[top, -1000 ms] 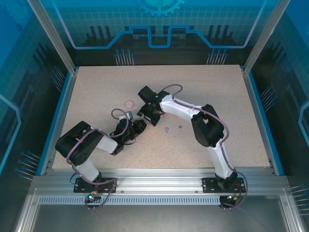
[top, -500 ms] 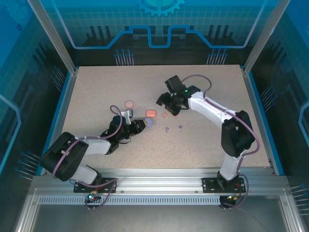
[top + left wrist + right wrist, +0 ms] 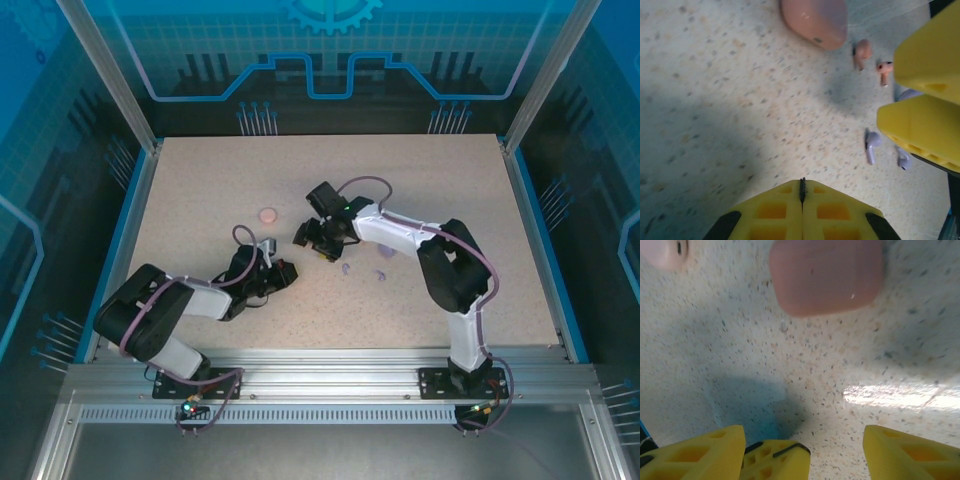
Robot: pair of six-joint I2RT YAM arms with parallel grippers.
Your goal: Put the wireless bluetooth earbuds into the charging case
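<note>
I see the left jaws clenched on nothing, purple earbuds (image 3: 872, 146) ahead and right of them (right jaws spread, empty).

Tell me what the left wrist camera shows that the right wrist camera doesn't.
Left wrist camera adds: two pinkish earbuds and two purple earbuds, lying loose on the table. Right wrist camera adds: a paler case in its top-left corner. Both share: the speckled table, a pinkish case near the top, possibly the same one, and yellow fingers, with the left hand shut and the right hand open.
</note>
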